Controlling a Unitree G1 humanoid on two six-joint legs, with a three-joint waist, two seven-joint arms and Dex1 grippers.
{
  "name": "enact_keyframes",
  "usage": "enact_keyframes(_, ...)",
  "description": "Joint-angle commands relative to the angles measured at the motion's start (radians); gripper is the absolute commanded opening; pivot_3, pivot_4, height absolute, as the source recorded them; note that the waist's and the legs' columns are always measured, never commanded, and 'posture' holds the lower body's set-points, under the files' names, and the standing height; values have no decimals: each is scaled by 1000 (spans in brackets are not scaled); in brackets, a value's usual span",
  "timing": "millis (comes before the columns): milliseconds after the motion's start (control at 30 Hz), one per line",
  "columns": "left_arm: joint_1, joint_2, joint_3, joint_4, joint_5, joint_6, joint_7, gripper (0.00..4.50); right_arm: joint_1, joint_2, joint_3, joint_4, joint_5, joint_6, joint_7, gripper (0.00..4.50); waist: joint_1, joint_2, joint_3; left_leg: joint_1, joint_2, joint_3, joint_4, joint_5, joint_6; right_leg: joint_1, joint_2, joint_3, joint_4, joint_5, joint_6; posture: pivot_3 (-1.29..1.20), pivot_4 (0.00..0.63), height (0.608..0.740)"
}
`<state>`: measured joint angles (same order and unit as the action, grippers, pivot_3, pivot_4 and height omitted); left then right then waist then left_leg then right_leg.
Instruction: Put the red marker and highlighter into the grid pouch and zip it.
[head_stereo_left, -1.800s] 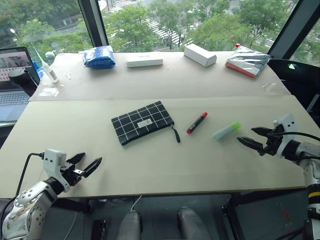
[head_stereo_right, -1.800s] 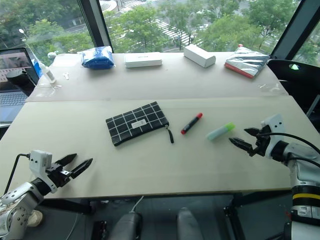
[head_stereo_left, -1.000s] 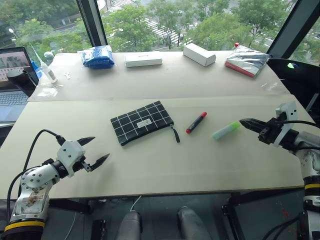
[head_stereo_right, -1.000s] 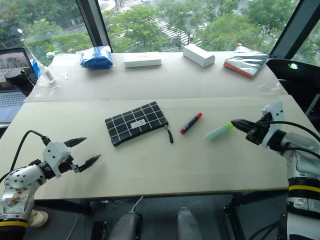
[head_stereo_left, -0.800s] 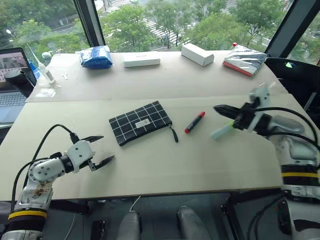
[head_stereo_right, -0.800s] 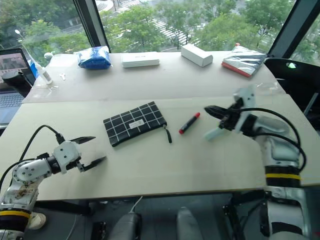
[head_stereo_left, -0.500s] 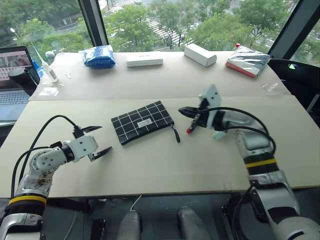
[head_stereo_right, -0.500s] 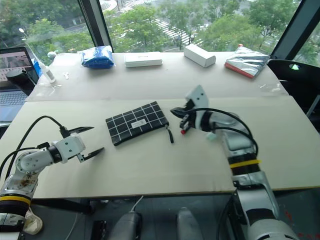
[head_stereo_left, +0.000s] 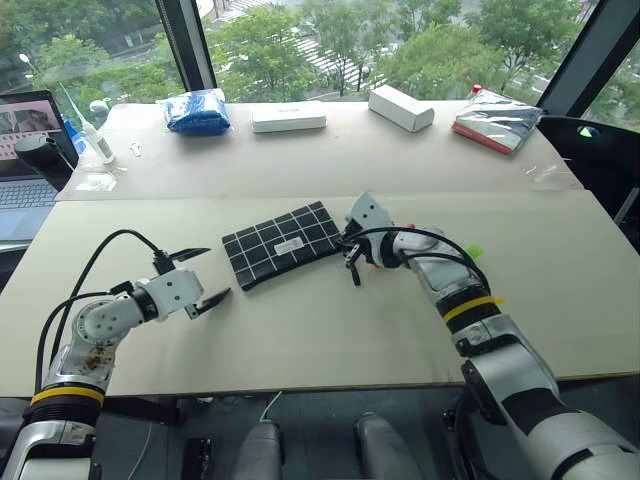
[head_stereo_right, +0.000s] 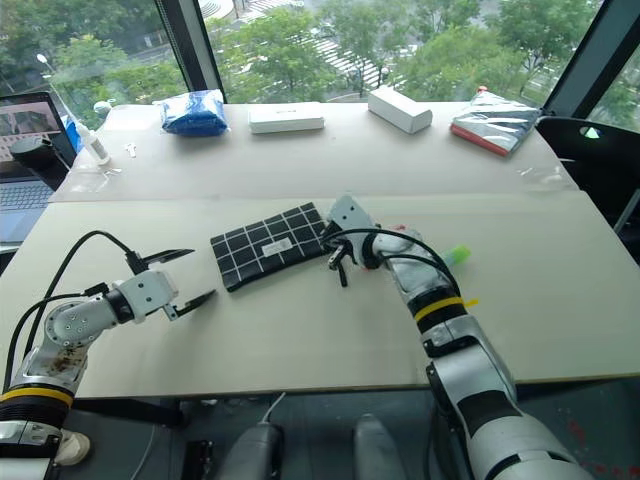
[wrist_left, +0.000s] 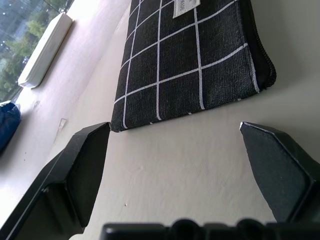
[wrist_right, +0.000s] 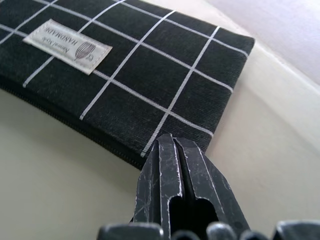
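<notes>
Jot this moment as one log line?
right tool: shut, at zipper end of black grid fabric pouch | left tool: open, near pouch | pouch: zipped

The black two-fingered left gripper hangs spread wide, while the black two-fingered right gripper is pinched closed, arm reaching inward.

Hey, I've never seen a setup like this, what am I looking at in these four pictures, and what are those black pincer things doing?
It is a two-armed humanoid robot. Two pictures come from cameras on its head, two from cameras on its wrists. On the beige table lies a flat black fabric pouch with a white grid. The left gripper is open and holds nothing, near the pouch's left end. The right gripper is shut, its tips at the pouch's zipper corner; whether it pinches anything I cannot tell. A pale green highlighter peeks out behind the right arm.
</notes>
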<state>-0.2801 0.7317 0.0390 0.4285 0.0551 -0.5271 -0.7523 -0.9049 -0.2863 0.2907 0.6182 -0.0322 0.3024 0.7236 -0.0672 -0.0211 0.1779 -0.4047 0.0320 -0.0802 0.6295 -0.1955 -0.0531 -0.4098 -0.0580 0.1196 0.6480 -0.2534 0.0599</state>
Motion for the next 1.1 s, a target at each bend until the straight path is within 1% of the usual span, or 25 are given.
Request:
enact_keyframes(33, -12, -13, -20, 8, -8, -21, -2, 4500, -5, 9, 32, -3, -34, -30, 38, 57, 0, 0, 0, 0, 0, 0, 0, 0, 0, 0, 0, 0, 0, 0, 0, 0, 150, 740)
enact_keyframes(300, -45, -24, -53, 51, 5, -62, -15, 4500, 10, 15, 51, 19, -85, -63, 35, 57, 0, 0, 0, 1, 0, 0, 0, 0, 0, 1, 0, 0, 0, 0, 0, 0, 150, 740)
enact_keyframes(367, -76, -20, -78, 103, 53, -115, 4, 4500, 9, 17, 44, 22, -86, -65, 34, 57, 1, 0, 0, 1, 0, 0, 0, 0, 0, 1, 0, 0, 0, 0, 0, 0, 150, 740)
enact_keyframes(500, -150, -10, -135, 242, 185, -266, 96, 4500, 4, 18, 32, 25, -84, -70, 32, 57, 7, 0, -1, 6, 0, 0, 0, 0, 0, 6, 0, -1, 0, 0, 0, 0, 150, 740)
enact_keyframes(700, -225, -4, -190, 384, 263, -402, 175, 4500, 6, 18, 19, 21, -84, -67, 26, 57, 9, 1, -1, 6, 0, 0, 0, 0, 0, 7, 0, -1, 0, 0, 0, 0, 150, 740)
enact_keyframes(767, -242, 9, -193, 409, 259, -419, 176, 4500, 7, 17, 16, 18, -84, -64, 25, 57, 9, 1, -1, 6, 0, 0, 0, 0, 0, 7, 0, -1, 0, 0, 0, 0, 150, 740)
enact_keyframes(1000, -234, 84, -182, 404, 71, -435, -32, 4500, 1, 21, 10, 42, -89, -72, 18, 57, -4, 1, -1, 6, 0, 0, -1, 0, 0, 5, 0, -1, 0, 0, 0, 0, 150, 740)
enact_keyframes(1100, -236, 104, -173, 402, 18, -421, -99, 4500, -7, 25, 5, 55, -90, -77, 15, 57, -6, 1, -1, 6, 0, 0, -2, 0, 0, 4, 0, -1, 0, 0, 0, 0, 150, 740)
